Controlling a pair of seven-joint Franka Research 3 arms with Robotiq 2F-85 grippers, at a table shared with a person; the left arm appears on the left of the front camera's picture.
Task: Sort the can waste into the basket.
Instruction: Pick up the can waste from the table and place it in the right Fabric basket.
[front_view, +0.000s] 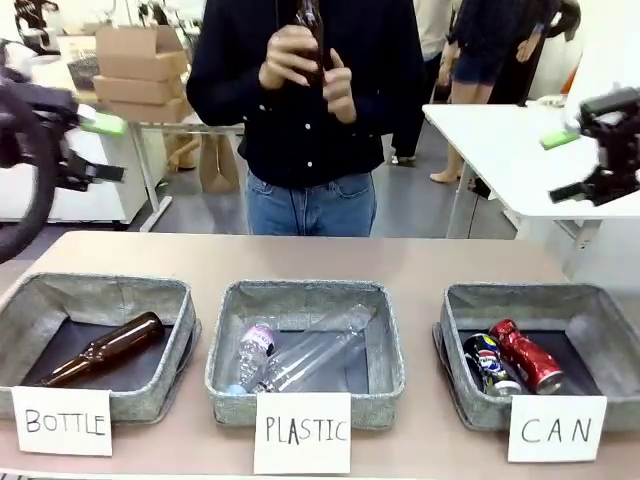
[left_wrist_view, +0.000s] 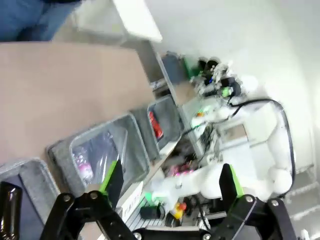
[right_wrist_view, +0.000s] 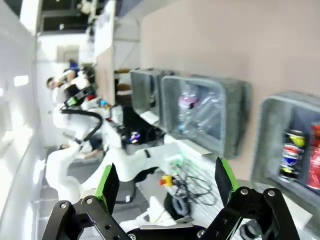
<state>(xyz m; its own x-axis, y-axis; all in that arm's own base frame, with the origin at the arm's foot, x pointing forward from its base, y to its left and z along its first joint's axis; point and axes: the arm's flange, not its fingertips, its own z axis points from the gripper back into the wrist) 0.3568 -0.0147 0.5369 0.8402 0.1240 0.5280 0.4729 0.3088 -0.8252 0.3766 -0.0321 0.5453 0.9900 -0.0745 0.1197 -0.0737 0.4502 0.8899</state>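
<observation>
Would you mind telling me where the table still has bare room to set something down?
The widest free patch is the tabletop between the three baskets and the person's edge. Narrow bare strips run between neighbouring baskets. The front edge is crowded by the lettered cards. Inside the CAN basket, the part right of the red can is bare.

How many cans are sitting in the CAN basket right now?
2. The red can and the dark blue and silver can lie side by side, blue on the left, in the CAN basket. Nothing seems hidden beneath them.
</observation>
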